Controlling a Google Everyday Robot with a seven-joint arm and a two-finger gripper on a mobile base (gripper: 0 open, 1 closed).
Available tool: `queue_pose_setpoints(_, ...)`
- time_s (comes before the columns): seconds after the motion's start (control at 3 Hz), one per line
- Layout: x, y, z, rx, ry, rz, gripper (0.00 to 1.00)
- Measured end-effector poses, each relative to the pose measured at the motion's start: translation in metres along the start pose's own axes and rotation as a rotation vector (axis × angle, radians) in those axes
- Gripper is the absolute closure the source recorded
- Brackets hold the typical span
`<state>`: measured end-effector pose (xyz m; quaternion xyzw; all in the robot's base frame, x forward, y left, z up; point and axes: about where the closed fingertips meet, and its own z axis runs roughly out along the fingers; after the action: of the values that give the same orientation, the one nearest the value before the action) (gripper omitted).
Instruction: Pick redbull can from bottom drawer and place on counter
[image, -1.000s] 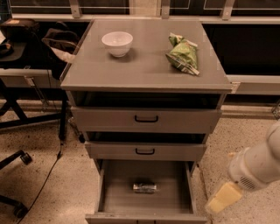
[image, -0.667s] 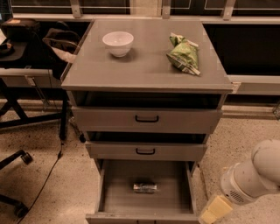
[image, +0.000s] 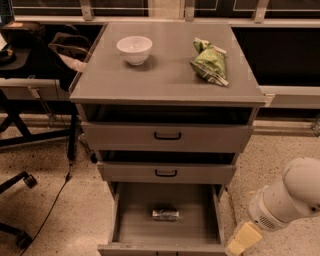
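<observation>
Hanging beside bottom drawer (image: 136, 220), hand (image: 241, 241)

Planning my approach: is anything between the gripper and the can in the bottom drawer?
In the camera view, only the right wall of the bottom drawer and its bare floor separate the gripper, outside the front-right corner, from the can.

VIEW: one camera, raised in front of the cabinet (image: 167, 136) | FACING: forward and steeply down over desk (image: 165, 75) and open bottom drawer (image: 135, 216) (drawer's front cut off by the lower edge) | RANGE: mid | gripper (image: 242, 239): lower right corner, beside that drawer
</observation>
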<state>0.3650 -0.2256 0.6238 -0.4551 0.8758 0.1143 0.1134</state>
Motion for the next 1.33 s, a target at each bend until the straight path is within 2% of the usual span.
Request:
queue_pose_setpoints(0.33,-0.019,-0.008,0.023,-0.048,-0.071,-0.08,0.0)
queue_pose_setpoints(0.67,-0.049,-0.01,0.045,-0.074,-0.156,-0.246,0.0)
queue_pose_setpoints(1.0,-0.079,-0.008,0.061,-0.045,-0.205,-0.349,0.0)
queue_pose_setpoints(1.33,-0.12,-0.018,0.075,0.09,-0.274,-0.338,0.0)
